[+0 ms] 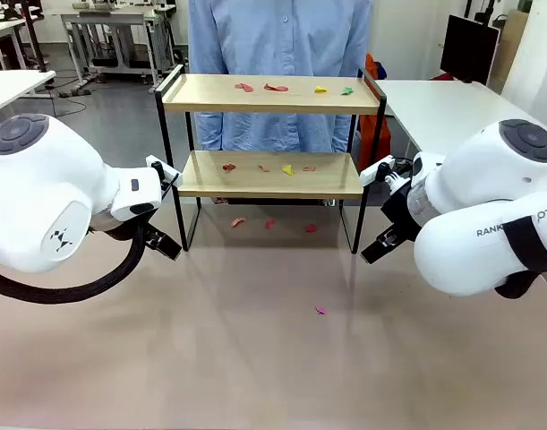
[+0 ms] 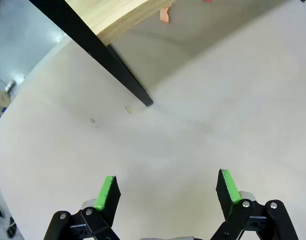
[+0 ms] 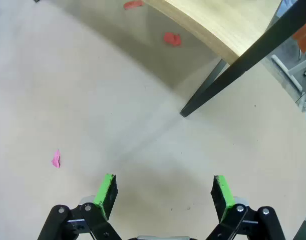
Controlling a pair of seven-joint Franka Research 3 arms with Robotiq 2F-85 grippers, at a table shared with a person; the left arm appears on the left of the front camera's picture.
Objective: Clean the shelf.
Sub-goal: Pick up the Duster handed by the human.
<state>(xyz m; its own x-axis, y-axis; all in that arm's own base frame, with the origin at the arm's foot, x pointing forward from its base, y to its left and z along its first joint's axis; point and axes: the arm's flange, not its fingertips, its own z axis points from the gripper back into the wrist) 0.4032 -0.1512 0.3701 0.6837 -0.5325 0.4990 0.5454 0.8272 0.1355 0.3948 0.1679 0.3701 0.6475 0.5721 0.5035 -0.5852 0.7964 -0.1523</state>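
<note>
The shelf stands at the table's far middle, two light wooden boards in a thin black frame. Small coloured paper scraps lie on its top board, more scraps on the lower board. Red scraps lie on the table under it, and a pink scrap lies out front. My left gripper hangs open over bare table near the shelf's left front leg. My right gripper is open near the right front leg; the pink scrap lies to its left.
A person in a blue shirt stands right behind the shelf. Both white arms flank it, left arm and right arm. White tables stand beyond at the sides. A faint mark sits by the left leg.
</note>
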